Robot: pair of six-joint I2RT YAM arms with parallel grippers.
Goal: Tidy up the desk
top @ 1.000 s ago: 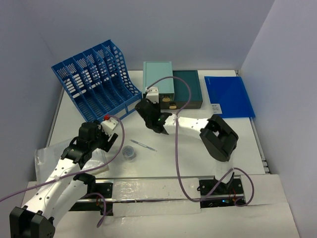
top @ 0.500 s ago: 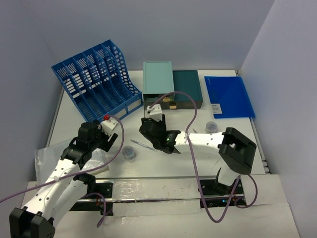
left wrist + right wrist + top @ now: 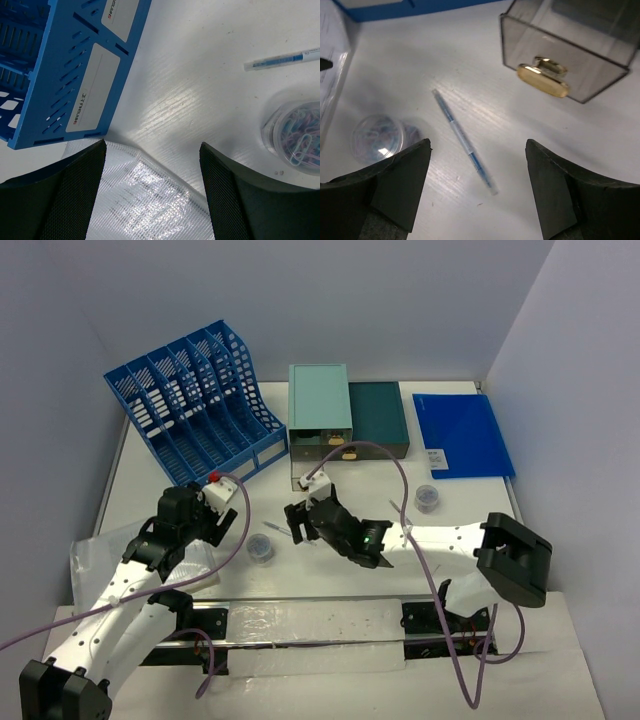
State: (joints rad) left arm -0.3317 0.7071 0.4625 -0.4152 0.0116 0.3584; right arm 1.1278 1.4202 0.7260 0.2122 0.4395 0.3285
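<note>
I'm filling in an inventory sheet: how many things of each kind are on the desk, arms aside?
File rack: 1
Drawer boxes: 2
Folder: 1
Clip tubs: 2
Pens: 2
Plastic sleeve: 1
Total: 9

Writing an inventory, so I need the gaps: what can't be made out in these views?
Drawer contents: right wrist, smoky front, top edge crops it.
Pen far end: left wrist, cut by right edge.
Small tub contents: top view, too small.
</note>
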